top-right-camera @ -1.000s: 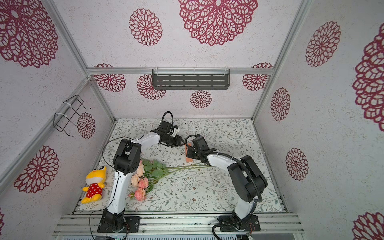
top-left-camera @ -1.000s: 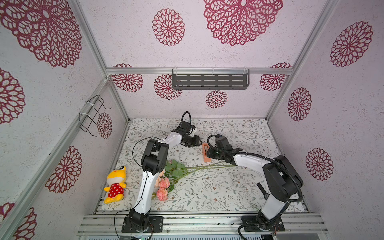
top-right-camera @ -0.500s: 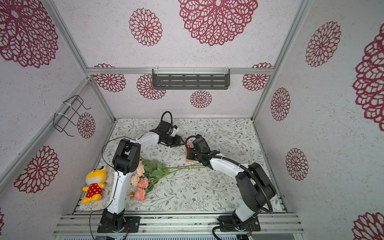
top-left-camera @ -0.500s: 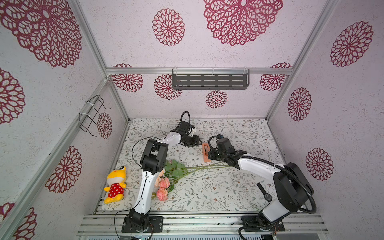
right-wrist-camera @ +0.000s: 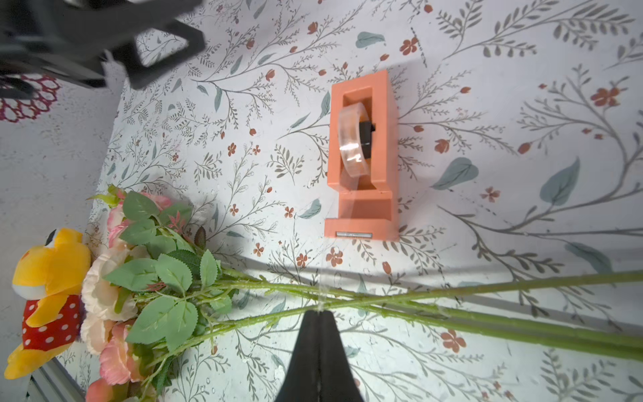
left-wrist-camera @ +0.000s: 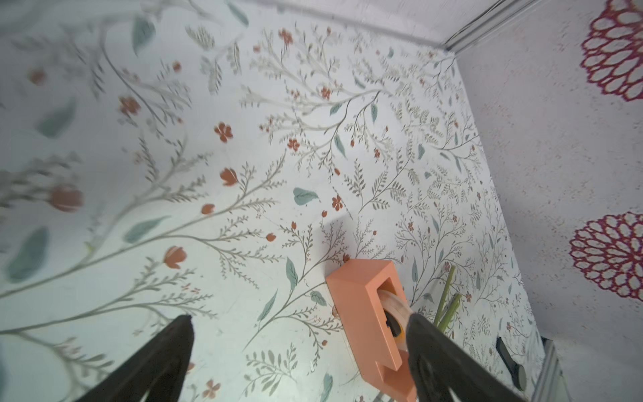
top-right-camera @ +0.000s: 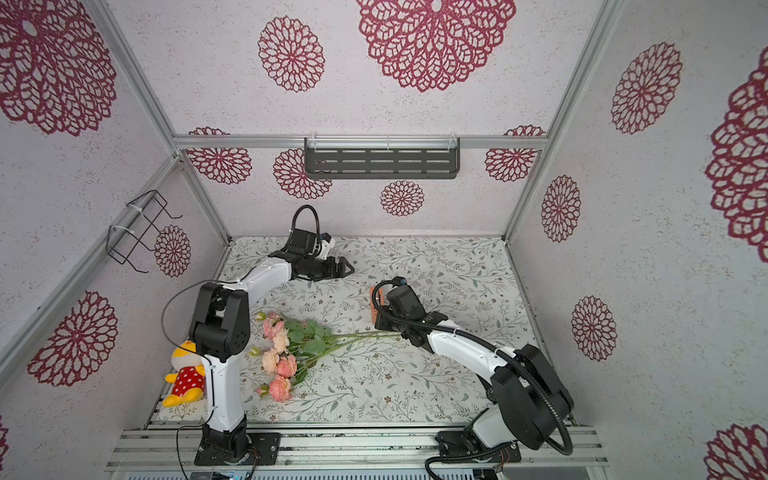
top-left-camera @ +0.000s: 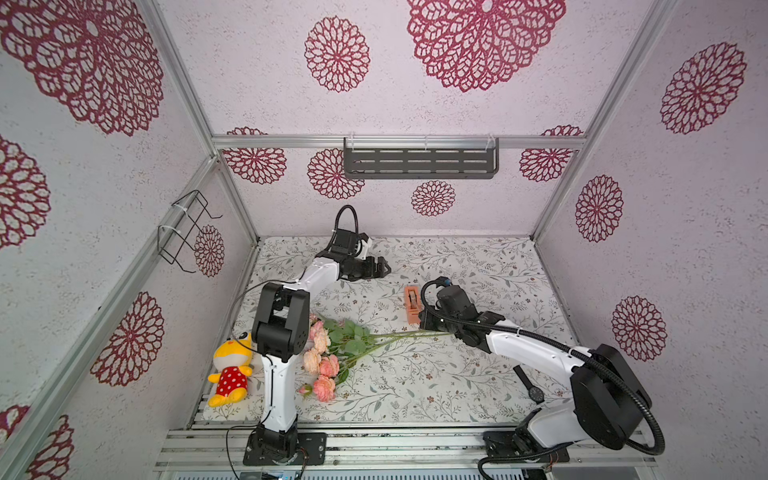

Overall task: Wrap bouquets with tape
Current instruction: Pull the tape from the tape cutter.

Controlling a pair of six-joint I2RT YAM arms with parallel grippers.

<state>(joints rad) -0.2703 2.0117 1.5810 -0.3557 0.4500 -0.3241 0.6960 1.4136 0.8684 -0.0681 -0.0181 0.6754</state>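
Observation:
The bouquets lie as one bunch on the table, pink and peach blooms to the left, long green stems reaching right. Behind the stem ends stands the orange dispenser with the tape roll in it. My right gripper is shut in the air above the stems, and a clear strip of tape runs from the dispenser to its tips. Behind and to the left of the dispenser, my left gripper hangs wide open with nothing in it.
A yellow plush toy in a red dotted dress lies at the table's front left, beside the left arm's base. A dark slotted shelf hangs on the back wall and a wire basket on the left wall.
My left gripper has opened wide and drawn back from the dispenser. My right gripper, still shut, has moved from the dispenser toward the front and up, above the stems.

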